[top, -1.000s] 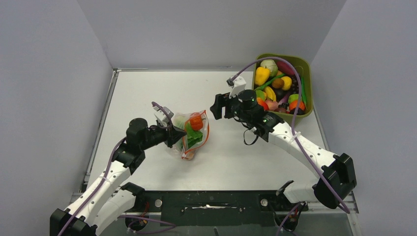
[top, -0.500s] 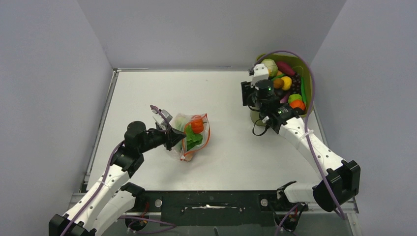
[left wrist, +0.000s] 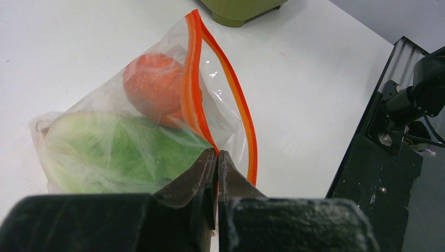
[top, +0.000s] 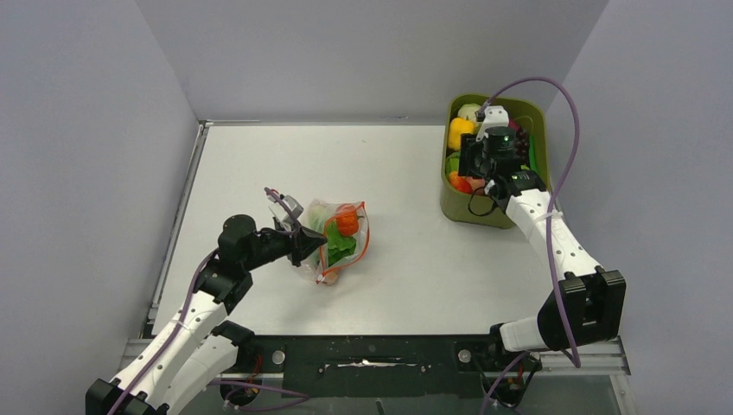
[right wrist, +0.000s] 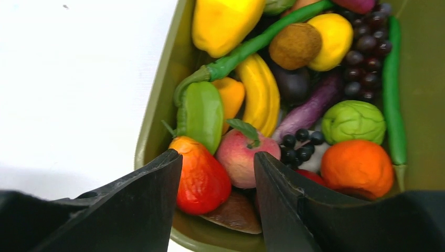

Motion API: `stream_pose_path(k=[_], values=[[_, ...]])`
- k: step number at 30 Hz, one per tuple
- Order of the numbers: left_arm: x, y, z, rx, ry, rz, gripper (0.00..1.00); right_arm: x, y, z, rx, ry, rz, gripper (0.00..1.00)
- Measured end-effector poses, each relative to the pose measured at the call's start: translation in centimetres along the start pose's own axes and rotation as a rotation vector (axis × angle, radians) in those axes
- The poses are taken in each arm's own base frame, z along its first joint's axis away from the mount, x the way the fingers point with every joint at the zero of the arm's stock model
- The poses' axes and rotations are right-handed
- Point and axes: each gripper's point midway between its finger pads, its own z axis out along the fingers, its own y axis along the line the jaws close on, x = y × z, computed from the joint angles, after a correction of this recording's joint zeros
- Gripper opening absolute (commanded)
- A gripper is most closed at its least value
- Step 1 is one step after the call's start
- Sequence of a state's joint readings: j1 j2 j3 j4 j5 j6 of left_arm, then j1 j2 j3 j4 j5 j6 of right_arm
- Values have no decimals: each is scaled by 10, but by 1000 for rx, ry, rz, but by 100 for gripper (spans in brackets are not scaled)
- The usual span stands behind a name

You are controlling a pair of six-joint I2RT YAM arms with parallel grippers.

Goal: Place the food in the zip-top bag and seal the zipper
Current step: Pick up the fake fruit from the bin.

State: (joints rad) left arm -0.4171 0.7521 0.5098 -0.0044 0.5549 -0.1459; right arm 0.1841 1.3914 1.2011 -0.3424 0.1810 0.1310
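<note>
The clear zip-top bag (top: 340,240) lies left of the table's middle. An orange piece of food (left wrist: 152,86) and a green one (left wrist: 115,152) are inside it. My left gripper (left wrist: 216,153) is shut on the left strip of the orange-red zipper (left wrist: 191,79), whose two strips stand apart, so the mouth gapes. In the top view the left gripper (top: 306,245) sits at the bag's left side. My right gripper (right wrist: 218,157) hangs open over the olive tub, just above a red fruit (right wrist: 202,178) and a peach (right wrist: 239,155), gripping nothing. It shows in the top view as the right gripper (top: 474,164).
The olive-green tub (top: 484,216) stands at the back right. It is packed with several toys: a yellow pepper (right wrist: 223,23), a green pepper (right wrist: 202,113), a banana (right wrist: 260,92), an orange (right wrist: 357,165) and dark grapes (right wrist: 367,58). Grey walls enclose the table.
My right arm has swung from beside the bag to the back right, over the tub, and its jaws have narrowed somewhat. The left gripper keeps its hold on the zipper, barely shifted.
</note>
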Motion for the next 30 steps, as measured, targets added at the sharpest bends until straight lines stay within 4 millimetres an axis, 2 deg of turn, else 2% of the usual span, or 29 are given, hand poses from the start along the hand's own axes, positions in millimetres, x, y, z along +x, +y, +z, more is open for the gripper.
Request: stream_pose_path(k=[5, 12, 23, 27, 30], values=[[0, 0, 0, 0, 1, 2, 0, 4, 12, 3, -87, 16, 35, 55], [1, 0, 0, 0, 1, 4, 0, 28, 13, 23, -138, 118, 54, 63], [2, 0, 0, 0, 3, 3, 0, 49, 25, 32, -205, 202, 60, 66], [2, 0, 0, 0, 3, 3, 0, 55, 24, 36, -201, 222, 62, 65], [2, 1, 0, 0, 3, 3, 0, 56, 22, 38, -189, 230, 65, 56]])
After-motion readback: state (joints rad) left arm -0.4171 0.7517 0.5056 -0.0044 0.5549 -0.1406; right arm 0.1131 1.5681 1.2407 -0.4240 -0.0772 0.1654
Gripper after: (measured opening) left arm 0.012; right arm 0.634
